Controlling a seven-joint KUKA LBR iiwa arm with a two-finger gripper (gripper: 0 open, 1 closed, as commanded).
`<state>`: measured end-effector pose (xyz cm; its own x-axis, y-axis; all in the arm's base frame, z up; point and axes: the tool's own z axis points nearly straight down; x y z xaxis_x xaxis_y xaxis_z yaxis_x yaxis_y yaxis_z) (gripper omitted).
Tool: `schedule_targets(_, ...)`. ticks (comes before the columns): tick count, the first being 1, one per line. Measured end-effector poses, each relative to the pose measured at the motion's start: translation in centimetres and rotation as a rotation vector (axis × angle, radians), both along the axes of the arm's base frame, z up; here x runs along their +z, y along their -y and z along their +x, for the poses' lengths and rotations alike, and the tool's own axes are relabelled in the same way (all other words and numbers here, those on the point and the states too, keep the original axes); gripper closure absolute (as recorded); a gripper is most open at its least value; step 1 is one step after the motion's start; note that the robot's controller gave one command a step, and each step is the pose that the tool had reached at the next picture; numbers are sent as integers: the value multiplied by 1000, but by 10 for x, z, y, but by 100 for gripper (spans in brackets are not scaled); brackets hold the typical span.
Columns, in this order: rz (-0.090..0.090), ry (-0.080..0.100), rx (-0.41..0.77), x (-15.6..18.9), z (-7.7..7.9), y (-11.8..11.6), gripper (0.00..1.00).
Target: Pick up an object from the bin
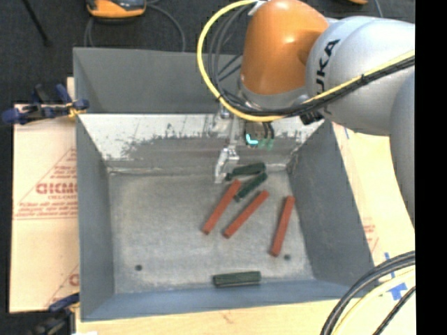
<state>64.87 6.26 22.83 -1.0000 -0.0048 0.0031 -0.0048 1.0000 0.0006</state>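
Observation:
My gripper (223,171) hangs low at the back of the bin, near the middle of the back wall. Just to its right lie two dark green sticks, one (246,169) nearly level and one (251,185) slanting below it. A red stick (221,208) slants down to the left from under the gripper's tip. Parallel to it and a little to the right lies a second red stick (246,214). Nothing shows as held by the gripper.
A third red stick (282,225) lies nearly upright toward the right wall. Another dark green stick (237,279) rests flat against the front wall. The arm's orange cover and yellow cable loop hang over the back right of the bin.

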Motion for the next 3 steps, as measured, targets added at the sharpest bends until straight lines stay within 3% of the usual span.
schedule_targets(1, 1, 8, -1, 5, 2, 0, 0)
schedule_targets(2, -1, 10, 86, -52, -24, 55, 0)
schedule_targets(3, -3, 2, 178, -79, -28, 83, 0)
